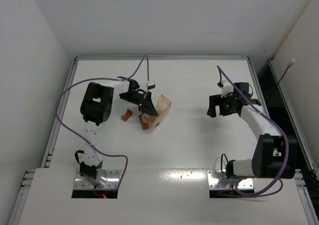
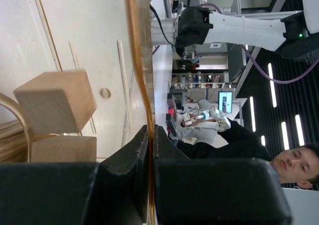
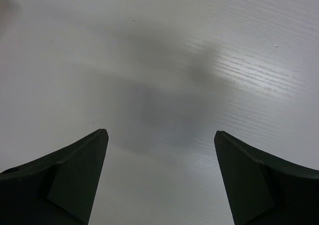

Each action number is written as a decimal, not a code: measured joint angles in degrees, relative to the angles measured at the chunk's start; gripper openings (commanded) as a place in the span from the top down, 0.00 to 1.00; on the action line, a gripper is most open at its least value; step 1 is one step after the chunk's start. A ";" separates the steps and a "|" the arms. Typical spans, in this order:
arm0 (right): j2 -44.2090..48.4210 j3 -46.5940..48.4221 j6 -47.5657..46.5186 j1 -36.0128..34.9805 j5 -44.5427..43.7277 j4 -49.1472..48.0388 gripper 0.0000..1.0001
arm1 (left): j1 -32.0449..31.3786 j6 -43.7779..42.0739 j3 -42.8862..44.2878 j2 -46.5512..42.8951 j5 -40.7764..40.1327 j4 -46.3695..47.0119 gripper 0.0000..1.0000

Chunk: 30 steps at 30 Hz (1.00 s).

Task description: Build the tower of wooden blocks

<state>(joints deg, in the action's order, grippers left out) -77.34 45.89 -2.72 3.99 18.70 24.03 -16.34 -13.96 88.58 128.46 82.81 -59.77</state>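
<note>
My left gripper [image 1: 147,107] is shut on the wall of a translucent amber box [image 1: 160,107], which is tipped on its side left of the table's middle. In the left wrist view my gripper [image 2: 150,135] pinches the thin amber wall [image 2: 141,60], and light tan wooden cubes [image 2: 56,100] lie inside the box to the left. Reddish-brown blocks lie on the table beside the box: one [image 1: 126,116] to its left and one [image 1: 145,124] at its mouth. My right gripper [image 1: 223,107] is open and empty over bare table at the right [image 3: 160,135].
A raised rail [image 1: 159,57] runs along the white table's far edge, with rails down both sides. A purple cable [image 1: 75,88] loops out from the left arm. People and shelves show beyond the table in the left wrist view.
</note>
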 measured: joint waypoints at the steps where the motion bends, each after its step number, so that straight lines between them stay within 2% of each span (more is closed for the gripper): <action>1: 0.00 0.00 0.00 0.00 0.00 0.00 0.15 | 0.15 0.42 0.63 0.00 -0.04 0.26 1.00; 5: 0.00 0.00 0.00 0.00 -0.02 0.00 0.15 | 2.62 2.80 5.05 0.09 0.02 1.05 1.00; 8: 0.00 -0.07 0.00 0.00 -0.02 -0.07 0.15 | 6.80 3.98 7.13 0.13 0.26 2.27 1.00; 12: -0.11 -0.33 0.17 0.00 0.02 -0.50 0.15 | 9.07 5.53 1.33 -0.22 0.50 4.70 1.00; 14: -0.37 -0.33 0.22 0.00 0.02 -0.61 0.15 | 7.85 6.45 -0.63 0.20 -0.42 3.91 1.00; 19: -0.52 -0.33 0.39 0.00 0.02 -0.74 0.15 | 6.16 7.30 3.72 0.22 0.09 4.35 1.00; 23: -0.52 -0.33 0.42 0.00 0.00 -0.94 0.15 | 1.11 9.66 -4.68 -4.96 0.02 7.52 1.00; 26: -0.52 -0.33 0.44 0.00 0.02 -0.92 0.15 | -4.02 10.43 -3.17 -5.07 -0.13 7.28 1.00; 30: -0.52 -0.33 0.44 0.00 0.02 -0.92 0.15 | -4.22 10.16 -0.35 -5.44 0.52 7.96 1.00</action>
<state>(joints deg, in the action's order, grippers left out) -77.87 45.56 -2.28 3.99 18.72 23.11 -20.56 -3.79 88.23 123.02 83.33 -51.81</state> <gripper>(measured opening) 0.849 0.009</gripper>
